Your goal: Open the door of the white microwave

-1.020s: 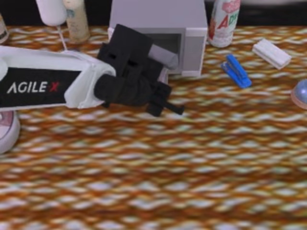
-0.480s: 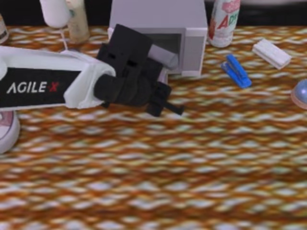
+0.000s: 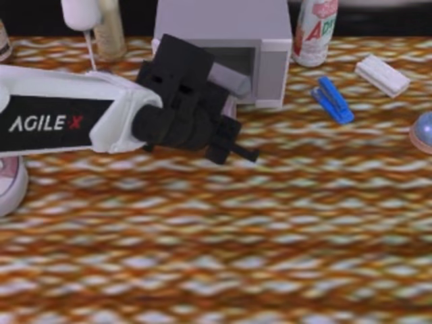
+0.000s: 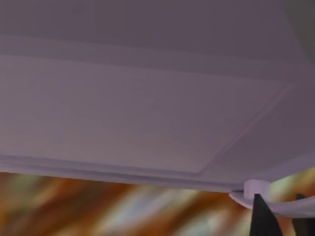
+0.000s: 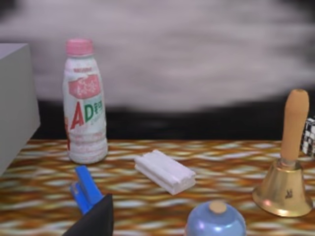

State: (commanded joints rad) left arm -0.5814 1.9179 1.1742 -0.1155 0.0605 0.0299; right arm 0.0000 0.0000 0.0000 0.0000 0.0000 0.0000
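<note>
The white microwave (image 3: 223,20) stands at the back middle of the table, its dark inside showing. Its door (image 3: 231,79) is swung partly out toward the left, mostly hidden under my left wrist. In the left wrist view the door (image 4: 147,113) fills the picture, and its slim white handle (image 4: 285,205) runs between the two black fingers. My left gripper (image 3: 233,145) (image 4: 280,216) is shut on that handle, just in front of the oven. My right gripper (image 5: 98,219) shows only at the right wrist view's edge and is outside the top view.
Right of the oven stand a pink-capped bottle (image 3: 314,30), a blue stapler (image 3: 333,99), a white block (image 3: 382,75) and a blue dome bell (image 3: 424,131). A brass hand bell (image 5: 288,182) stands further right. Bottles (image 3: 108,27) crowd the back left.
The white rounded shape at the back left has drifted slightly right. The left gripper and the door stand as before.
</note>
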